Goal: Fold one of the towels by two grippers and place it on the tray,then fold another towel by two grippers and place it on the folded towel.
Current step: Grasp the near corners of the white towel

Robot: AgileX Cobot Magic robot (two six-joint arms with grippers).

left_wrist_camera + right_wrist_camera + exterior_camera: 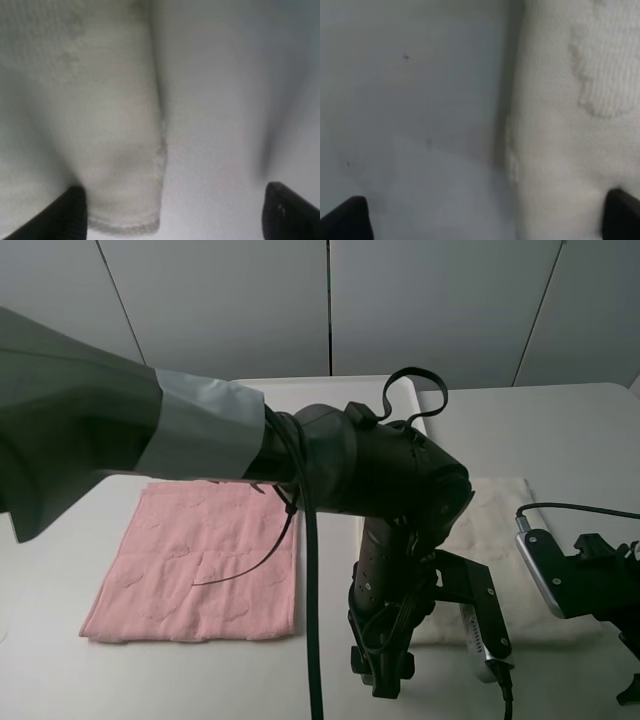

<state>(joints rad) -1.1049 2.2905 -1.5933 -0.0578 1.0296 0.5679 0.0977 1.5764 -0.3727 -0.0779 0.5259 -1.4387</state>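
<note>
The cream-white towel point(495, 510) lies flat on the table point(560, 430), just right of the pink towel point(200, 560), with the white tray point(300, 390) beyond both. The left gripper point(175, 215) hangs low over the cream-white towel's near left corner, jaws spread wide and holding nothing. The right gripper point(484, 220), equally wide and empty, straddles its right edge.

White tabletop point(570, 440), pale grey panelled wall point(430, 300) behind, dark seams, soft light
</note>
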